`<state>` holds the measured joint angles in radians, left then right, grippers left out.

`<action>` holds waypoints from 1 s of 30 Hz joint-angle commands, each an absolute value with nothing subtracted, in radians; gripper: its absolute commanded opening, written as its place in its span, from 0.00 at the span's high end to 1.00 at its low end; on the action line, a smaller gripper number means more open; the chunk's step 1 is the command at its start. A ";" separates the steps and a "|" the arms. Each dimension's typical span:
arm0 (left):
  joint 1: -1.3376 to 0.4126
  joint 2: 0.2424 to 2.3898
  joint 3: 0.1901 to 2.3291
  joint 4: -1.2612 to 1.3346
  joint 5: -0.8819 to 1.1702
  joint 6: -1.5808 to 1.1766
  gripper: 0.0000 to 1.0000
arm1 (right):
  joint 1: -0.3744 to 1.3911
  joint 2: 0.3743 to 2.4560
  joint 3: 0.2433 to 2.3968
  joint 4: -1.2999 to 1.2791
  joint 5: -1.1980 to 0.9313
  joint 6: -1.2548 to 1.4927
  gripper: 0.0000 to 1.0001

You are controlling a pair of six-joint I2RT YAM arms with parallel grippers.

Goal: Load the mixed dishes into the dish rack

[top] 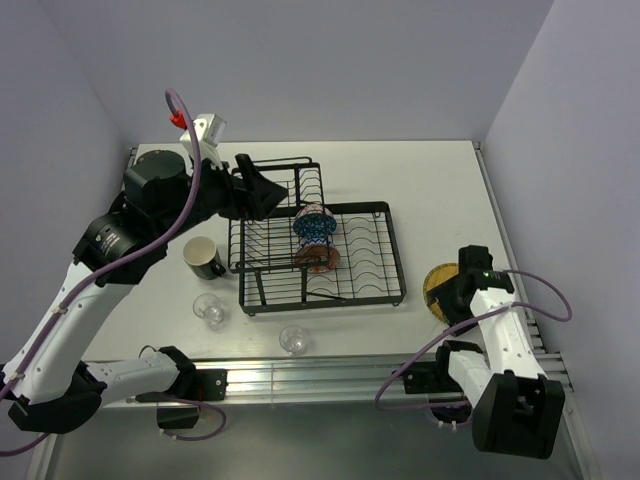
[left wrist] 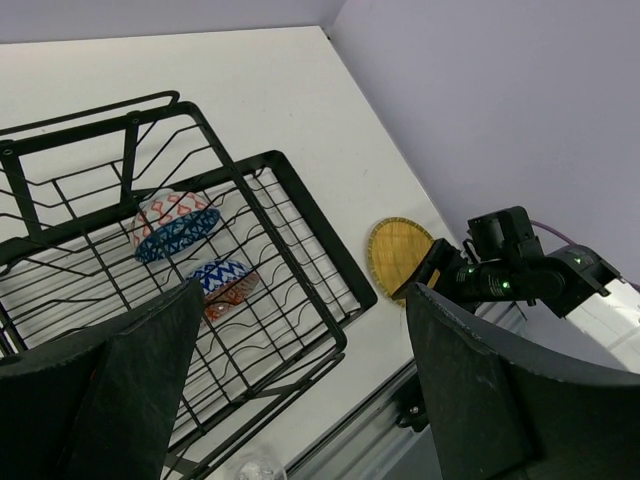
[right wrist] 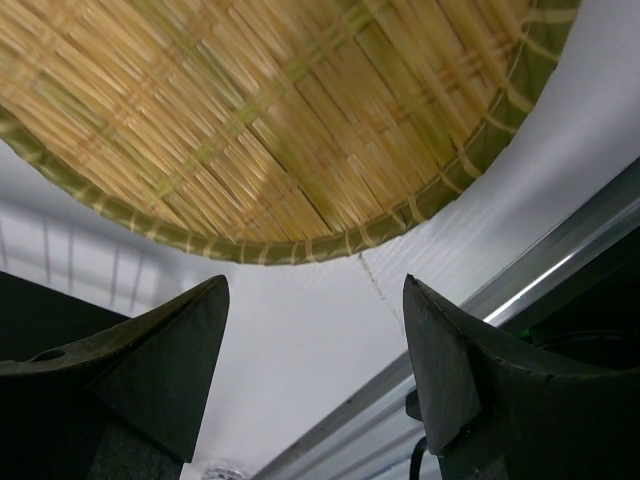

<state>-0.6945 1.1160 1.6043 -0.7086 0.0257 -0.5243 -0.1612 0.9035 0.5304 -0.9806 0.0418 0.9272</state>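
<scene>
white table underneath it all, and a bit left of its middle sits the black wire dish rack, raised section at the far-left end, long low base running out to the right. over that raised section hangs the left gripper, jaws wide apart, rack wire and bowls showing through the gap, well above the bowls. over on the right side the right gripper is down low by the table, jaws spread wide too, and the rim of the yellow woven plate lies just beyond its fingertips, not between them. that plate lies flat on the table to the right of the rack, apart from it, close to the table's right edge.

inside the rack now: two bowls standing on edge in the slots of the low base, near its middle. the blue patterned bowl is the farther one, and the orange-red bowl sits just in front of it, the two very close together.

left of the rack, out on the table, the black mug stands upright, cream inside showing, handle on its near-right side. and the smallest pieces, both on the table outside the rack: the left glass cup just in front of the mug, and the right glass cup near the table's front edge, in front of the rack's near-left corner.
</scene>
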 commanded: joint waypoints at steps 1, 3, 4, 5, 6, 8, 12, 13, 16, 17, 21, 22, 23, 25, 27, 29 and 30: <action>-0.690 1.098 1.638 -0.709 0.052 -0.492 0.11 | -0.183 0.911 0.540 -0.925 0.106 0.965 0.22; -0.692 1.100 1.637 -0.715 0.057 -0.479 0.11 | -0.192 0.925 0.554 -0.913 0.107 0.960 0.22; -0.690 1.104 1.638 -0.718 0.058 -0.473 0.11 | -0.196 0.931 0.566 -0.914 0.110 0.963 0.22; -0.690 1.111 1.643 -0.730 0.058 -0.466 0.10 | -0.201 0.943 0.569 -0.913 0.117 0.963 0.23; -0.690 1.130 1.649 -0.741 0.057 -0.456 0.10 | -0.206 0.948 0.571 -0.910 0.127 0.969 0.22; -0.690 1.160 1.684 -0.782 0.061 -0.443 0.10 | -0.218 0.968 0.563 -0.896 0.135 0.983 0.22; -0.689 1.215 1.732 -0.810 0.089 -0.413 0.12 | -0.233 1.015 0.529 -0.836 0.101 1.037 0.23; -0.689 1.215 1.735 -0.808 0.089 -0.410 0.12 | -0.233 1.046 0.526 -0.821 0.082 1.037 0.23; -0.689 1.215 1.744 -0.807 0.084 -0.399 0.11 | -0.233 1.100 0.544 -0.778 0.077 1.023 0.24; -0.689 1.215 1.746 -0.808 0.084 -0.397 0.11 | -0.233 1.147 0.554 -0.767 0.083 1.008 0.24; -0.689 1.209 1.740 -0.811 0.077 -0.391 0.11 | -0.232 1.290 0.630 -0.750 0.086 0.970 0.24; -0.689 1.207 1.738 -0.811 0.074 -0.388 0.11 | -0.232 1.316 0.643 -0.747 0.083 0.963 0.24; -0.690 1.206 1.736 -0.811 0.066 -0.387 0.10 | -0.232 1.365 0.659 -0.738 0.075 0.948 0.24; -0.689 1.203 1.736 -0.815 0.060 -0.384 0.10 | -0.230 1.434 0.715 -0.735 0.075 0.928 0.25; -0.690 1.201 1.738 -0.815 0.051 -0.382 0.10 | -0.229 1.474 0.782 -0.732 0.069 0.894 0.25; -0.689 1.201 1.738 -0.816 0.045 -0.379 0.10 | -0.224 1.525 0.824 -0.738 0.068 0.858 0.25; -0.689 1.201 1.736 -0.818 0.041 -0.379 0.10 | -0.222 1.558 0.865 -0.738 0.060 0.845 0.25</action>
<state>-0.6930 1.2251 1.7020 -0.8288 0.0555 -0.4038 -0.2272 1.4860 0.7937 -0.7628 0.0273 0.9108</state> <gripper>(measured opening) 0.899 0.752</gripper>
